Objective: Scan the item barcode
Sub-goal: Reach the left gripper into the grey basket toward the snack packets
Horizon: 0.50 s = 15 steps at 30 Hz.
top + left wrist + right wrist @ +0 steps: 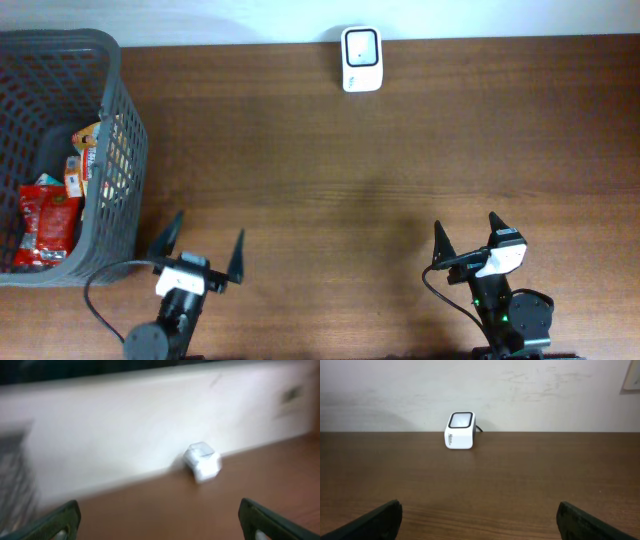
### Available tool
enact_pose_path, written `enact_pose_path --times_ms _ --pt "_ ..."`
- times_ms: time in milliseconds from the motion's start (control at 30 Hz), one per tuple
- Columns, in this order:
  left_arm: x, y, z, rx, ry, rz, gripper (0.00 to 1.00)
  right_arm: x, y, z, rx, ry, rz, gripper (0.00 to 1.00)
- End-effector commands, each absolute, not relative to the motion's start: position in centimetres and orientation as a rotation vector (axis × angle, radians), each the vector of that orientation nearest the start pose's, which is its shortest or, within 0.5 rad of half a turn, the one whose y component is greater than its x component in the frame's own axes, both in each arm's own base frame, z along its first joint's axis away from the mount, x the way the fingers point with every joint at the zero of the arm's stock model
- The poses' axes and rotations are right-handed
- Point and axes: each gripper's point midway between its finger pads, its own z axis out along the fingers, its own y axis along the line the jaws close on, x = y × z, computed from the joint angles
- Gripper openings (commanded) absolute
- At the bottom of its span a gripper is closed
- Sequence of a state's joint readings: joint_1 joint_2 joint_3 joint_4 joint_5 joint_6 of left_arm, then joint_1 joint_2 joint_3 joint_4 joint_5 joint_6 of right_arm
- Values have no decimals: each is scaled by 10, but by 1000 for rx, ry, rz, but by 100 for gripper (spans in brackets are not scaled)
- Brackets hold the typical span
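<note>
A white barcode scanner (360, 58) with a dark-framed pale window stands at the far edge of the table; it also shows as the scanner (460, 430) in the right wrist view and, blurred, as the scanner (202, 462) in the left wrist view. Packaged items, a red pack (45, 225) and orange-white packs (82, 160), lie in the grey basket (125, 150) at the left. My left gripper (207, 248) is open and empty near the front edge, just right of the basket. My right gripper (467, 233) is open and empty at the front right.
The brown wooden table (330, 190) runs between the grippers and the scanner. A white wall (520, 395) stands behind the scanner. The basket's right wall is close to my left gripper's left finger.
</note>
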<state>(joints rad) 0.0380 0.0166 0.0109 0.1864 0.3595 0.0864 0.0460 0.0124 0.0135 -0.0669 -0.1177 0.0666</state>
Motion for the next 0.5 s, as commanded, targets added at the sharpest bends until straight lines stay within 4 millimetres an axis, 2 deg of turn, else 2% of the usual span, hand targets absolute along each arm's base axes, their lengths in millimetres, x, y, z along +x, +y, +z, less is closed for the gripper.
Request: enact_pose_path --times_ms 0,67,133,200,267,367,400,467 --pt "208 -85 257 508 1194 -276 99 244 34 156 -89 1648 187 98" --pt "199 -80 298 482 1127 -230 99 244 34 156 -88 1648 187 98" --pt "196 -69 336 415 1143 -187 99 244 34 156 -89 1648 187 98" --pt "201 -58 362 351 1245 -170 99 244 34 156 -88 1648 187 98" --pt "199 -70 388 409 1312 -239 99 244 34 156 -89 1648 187 98" --pt "191 -70 433 449 1213 -168 99 244 34 156 -89 1648 187 98" --pt "190 -69 442 442 1191 -154 99 244 34 156 -88 1648 187 98" --pt "197 -50 476 328 1224 -98 99 244 34 156 -88 1648 187 98"
